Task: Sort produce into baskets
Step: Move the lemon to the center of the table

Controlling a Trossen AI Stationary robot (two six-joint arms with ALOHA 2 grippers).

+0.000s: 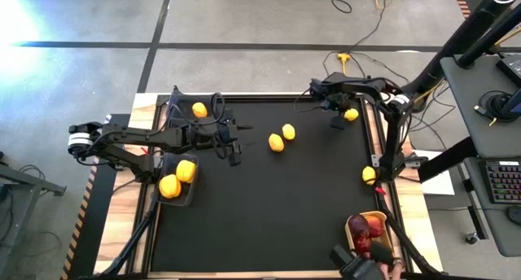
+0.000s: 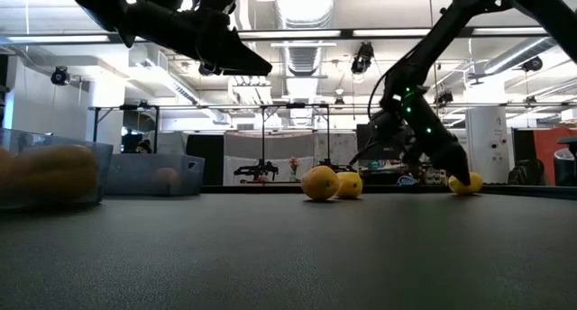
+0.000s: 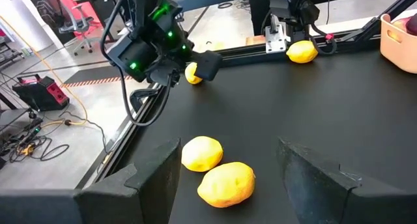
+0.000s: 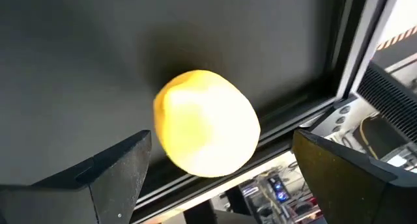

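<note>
Two lemons (image 1: 282,137) lie side by side on the black table mat, also seen in the left wrist view (image 3: 215,168). My left gripper (image 1: 236,147) hangs open above the mat just left of them, touching nothing (image 3: 229,149). My right gripper (image 1: 339,119) is open at the far right corner, low over the mat. Its fingers stand on either side of a lemon (image 4: 207,123) that rests on the mat (image 1: 351,114), without touching it. A dark bin (image 1: 189,192) at the left holds two yellow pieces. The tan tray (image 1: 379,217) at the near right holds dark red fruits.
Another yellow piece lies in a second bin at the far left by the left arm, and another lemon lies at the mat's right edge. A black frame rail (image 4: 306,113) runs close behind the right gripper's lemon. The mat's middle and near part are bare.
</note>
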